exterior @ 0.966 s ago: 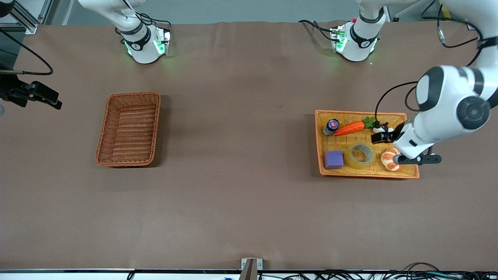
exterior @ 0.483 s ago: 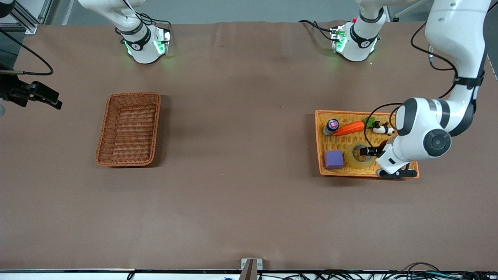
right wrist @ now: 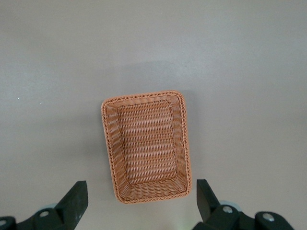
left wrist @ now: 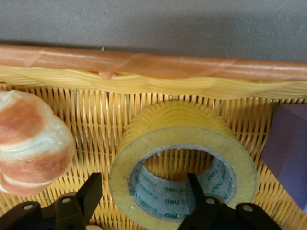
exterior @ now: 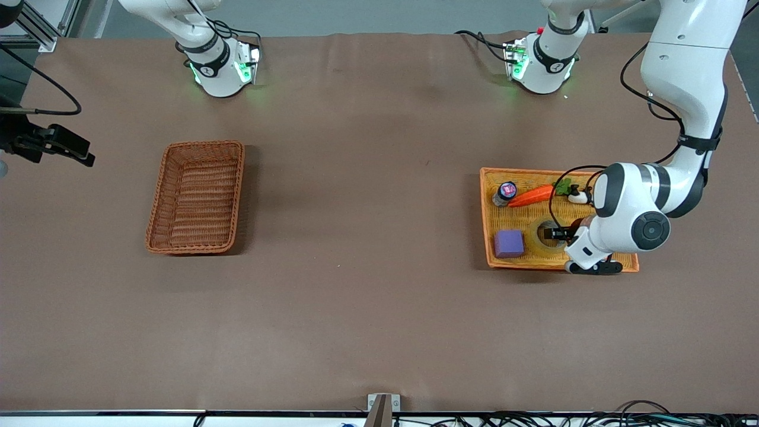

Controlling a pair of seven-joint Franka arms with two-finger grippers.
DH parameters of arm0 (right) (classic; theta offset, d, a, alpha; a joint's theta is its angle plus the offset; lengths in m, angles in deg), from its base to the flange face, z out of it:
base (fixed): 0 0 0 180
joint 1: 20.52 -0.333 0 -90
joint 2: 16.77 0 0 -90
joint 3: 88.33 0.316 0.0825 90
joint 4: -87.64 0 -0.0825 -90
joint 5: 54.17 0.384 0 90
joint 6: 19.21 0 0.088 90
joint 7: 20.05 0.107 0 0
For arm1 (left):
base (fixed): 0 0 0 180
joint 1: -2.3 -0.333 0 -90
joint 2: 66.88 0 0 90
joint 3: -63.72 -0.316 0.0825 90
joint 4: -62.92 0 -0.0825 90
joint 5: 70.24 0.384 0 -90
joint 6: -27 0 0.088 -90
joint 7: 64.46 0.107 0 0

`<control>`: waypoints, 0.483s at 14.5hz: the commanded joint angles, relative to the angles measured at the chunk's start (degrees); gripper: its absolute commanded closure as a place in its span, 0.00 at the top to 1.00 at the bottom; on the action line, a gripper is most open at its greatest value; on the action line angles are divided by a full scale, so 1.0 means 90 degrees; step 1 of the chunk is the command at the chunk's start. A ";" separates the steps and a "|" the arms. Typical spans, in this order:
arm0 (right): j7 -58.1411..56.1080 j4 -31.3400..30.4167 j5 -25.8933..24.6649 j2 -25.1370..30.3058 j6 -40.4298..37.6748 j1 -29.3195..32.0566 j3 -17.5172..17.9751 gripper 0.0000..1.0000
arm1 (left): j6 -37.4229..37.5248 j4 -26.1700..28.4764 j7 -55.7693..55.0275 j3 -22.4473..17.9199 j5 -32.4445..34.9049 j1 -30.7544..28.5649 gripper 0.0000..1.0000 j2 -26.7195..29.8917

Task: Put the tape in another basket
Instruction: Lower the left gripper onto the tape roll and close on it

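A: Since the left hand [left wrist: 144, 203] is down over the tape [exterior: 548, 236] w/ fingers [left wrist: 92, 190] apart, one outside the roll's wall and one inside the hole, I'd call this the grasp step, not yet closed.

B: Agreed. Tape lies flat in the yellow tray [exterior: 490, 258] at the left arm's end of the bench [exterior: 367, 308], between the purple block [exterior: 509, 243] and the croissant [left wrist: 31, 143].

A: Next move, imo: pinch the wall, lift straight up, clear the tray rim, carry to the brown basket [exterior: 197, 197] at the right arm's end.

B: Right hand [right wrist: 141, 203]?

A: Waiting high over the basket, fingers apart, nothing in it. Basket's empty.

B: Surface?

A: Plain brown tabletop, smooth, no creases. Carrot [exterior: 532, 196] and a small bottle [exterior: 505, 193] sit farther from the front camera than the tape. Cables along the near edge.
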 commanded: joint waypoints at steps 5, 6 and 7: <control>0.0075 -0.0104 0.0044 0.0091 0.0018 0.0065 0.0040 1.00 | -0.0175 -0.0054 0.0020 0.0026 0.0144 -0.0056 0.44 -0.0292; 0.0075 -0.0104 0.0054 0.0091 0.0028 0.0065 0.0040 1.00 | -0.0175 -0.0054 0.0020 0.0026 0.0270 -0.0056 0.27 -0.0293; 0.0075 -0.0104 0.0044 0.0091 0.0028 0.0065 0.0040 1.00 | -0.0175 -0.0054 0.0020 0.0035 0.0417 -0.0066 0.14 -0.0264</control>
